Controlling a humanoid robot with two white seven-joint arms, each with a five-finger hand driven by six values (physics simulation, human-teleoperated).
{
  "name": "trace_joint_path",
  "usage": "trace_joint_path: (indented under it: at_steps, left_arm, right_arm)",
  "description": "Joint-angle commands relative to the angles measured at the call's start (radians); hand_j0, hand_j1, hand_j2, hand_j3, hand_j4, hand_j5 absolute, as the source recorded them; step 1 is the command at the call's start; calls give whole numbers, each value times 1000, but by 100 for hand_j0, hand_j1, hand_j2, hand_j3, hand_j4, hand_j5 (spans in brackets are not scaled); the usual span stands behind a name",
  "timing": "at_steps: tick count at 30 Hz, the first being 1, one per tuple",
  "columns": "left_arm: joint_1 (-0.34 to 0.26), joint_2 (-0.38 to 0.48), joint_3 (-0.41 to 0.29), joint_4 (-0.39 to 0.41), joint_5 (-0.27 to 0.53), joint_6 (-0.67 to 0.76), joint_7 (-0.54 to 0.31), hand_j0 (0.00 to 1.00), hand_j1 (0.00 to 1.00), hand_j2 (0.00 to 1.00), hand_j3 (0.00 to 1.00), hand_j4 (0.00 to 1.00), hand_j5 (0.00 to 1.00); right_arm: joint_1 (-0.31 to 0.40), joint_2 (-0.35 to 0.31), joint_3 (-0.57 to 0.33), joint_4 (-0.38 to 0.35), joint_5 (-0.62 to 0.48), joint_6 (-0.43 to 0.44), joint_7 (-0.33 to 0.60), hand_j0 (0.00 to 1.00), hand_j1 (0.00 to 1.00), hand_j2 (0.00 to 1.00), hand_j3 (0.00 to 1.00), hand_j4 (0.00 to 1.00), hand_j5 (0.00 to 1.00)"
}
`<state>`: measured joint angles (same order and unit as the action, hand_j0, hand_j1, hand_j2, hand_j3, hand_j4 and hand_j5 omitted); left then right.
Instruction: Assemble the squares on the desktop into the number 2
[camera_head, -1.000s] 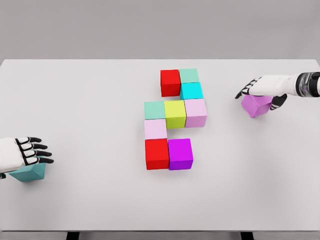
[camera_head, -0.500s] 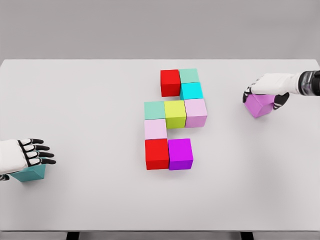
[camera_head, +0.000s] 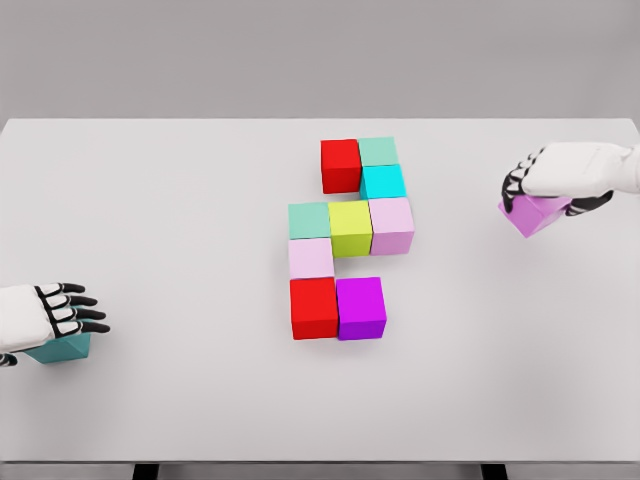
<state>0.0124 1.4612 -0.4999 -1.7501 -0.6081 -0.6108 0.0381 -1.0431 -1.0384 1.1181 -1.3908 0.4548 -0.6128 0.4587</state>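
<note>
Several cubes form a figure at the table's middle: a red cube (camera_head: 341, 165), a mint cube (camera_head: 378, 151) and a cyan cube (camera_head: 383, 182) on top. Below them run a mint cube (camera_head: 309, 220), a yellow-green cube (camera_head: 350, 228) and a pale pink cube (camera_head: 391, 225). Lower still are a pale pink cube (camera_head: 311, 258), a red cube (camera_head: 313, 307) and a magenta cube (camera_head: 361, 307). At the far right my right hand (camera_head: 548, 190) is curled over a violet cube (camera_head: 535, 215), which sits tilted. My left hand (camera_head: 55, 312) rests with spread fingers above a teal cube (camera_head: 62, 347) at the left edge.
The white table (camera_head: 180, 220) reaches across the whole view, with its front edge near the bottom. Bare surface lies between the central figure and each hand.
My right hand has carried the violet cube to the right, away from the figure. The left hand has stayed roughly in place over the teal cube.
</note>
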Motion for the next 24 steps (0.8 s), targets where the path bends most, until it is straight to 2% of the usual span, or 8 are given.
trace_joint_path:
  at_steps: [1, 6, 9, 12, 16, 18, 24]
  left_arm:
    - [0, -1, 0, 4, 5, 0, 0, 100, 100, 100, 100, 100, 100]
    - [1, -1, -2, 9, 5, 0, 0, 100, 100, 100, 100, 100, 100]
    - [1, -1, -3, 11, -5, 0, 0, 100, 100, 100, 100, 100, 100]
    - [1, -1, -3, 11, -15, 0, 0, 100, 100, 100, 100, 100, 100]
    - [1, 1, -3, 14, -16, 0, 0, 86, 86, 86, 86, 86, 86]
    - [1, 1, -3, 14, -29, 0, 0, 71, 71, 71, 71, 71, 71]
    - [1, -1, -3, 11, -25, 0, 0, 53, 53, 53, 53, 53, 53]
  right_arm:
    - [0, -51, 0, -100, -5, 2, 0, 59, 59, 59, 59, 59, 59]
    - [3, -98, 8, -224, -4, 2, -3, 59, 59, 59, 59, 59, 59]
    - [9, -138, 31, -330, -4, 2, -5, 59, 59, 59, 59, 59, 59]
    - [11, -150, 49, -369, -5, 2, -6, 59, 59, 59, 59, 59, 59]
    - [11, -140, 69, -375, -36, 2, -9, 59, 59, 59, 59, 59, 59]
    - [12, -129, 77, -375, -82, 2, -8, 59, 59, 59, 59, 59, 59]
    - [37, -69, 112, -376, -97, 2, -9, 59, 59, 59, 59, 59, 59]
